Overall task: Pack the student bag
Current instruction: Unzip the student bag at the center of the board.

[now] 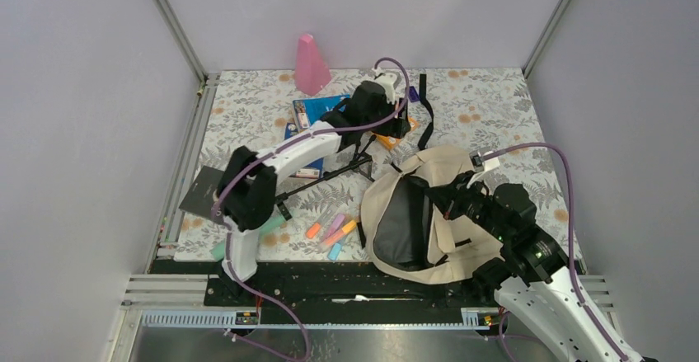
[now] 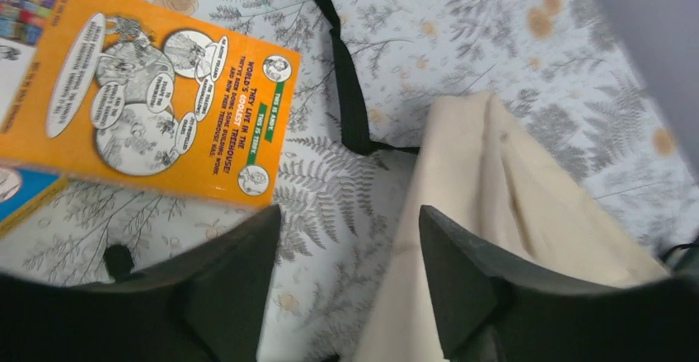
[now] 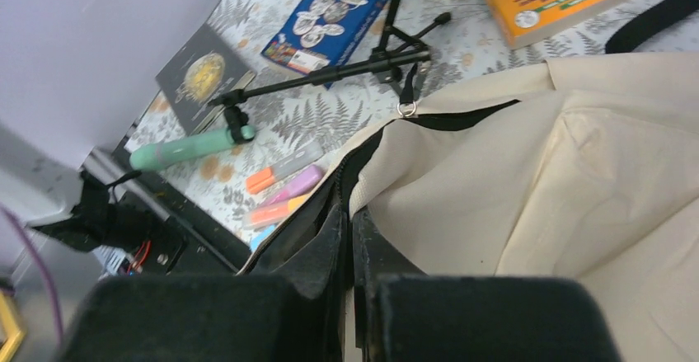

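The student bag (image 1: 408, 213) is a beige backpack with its dark mouth open, lying at the near right. My right gripper (image 3: 348, 222) is shut on the bag's black zipper rim (image 3: 363, 143) and shows in the top view (image 1: 452, 199) at the bag's right side. My left gripper (image 2: 350, 238) is open and empty. It hovers over the table at the far middle (image 1: 387, 115), between an orange book (image 2: 157, 90) and the bag's beige fabric (image 2: 494, 189). A black strap (image 2: 350, 98) runs between them.
A blue book (image 1: 309, 115) and a pink cone (image 1: 311, 65) lie at the back. A black notebook (image 1: 204, 190) lies at the left edge. A black tripod, a green cylinder and several highlighters (image 1: 334, 230) lie left of the bag.
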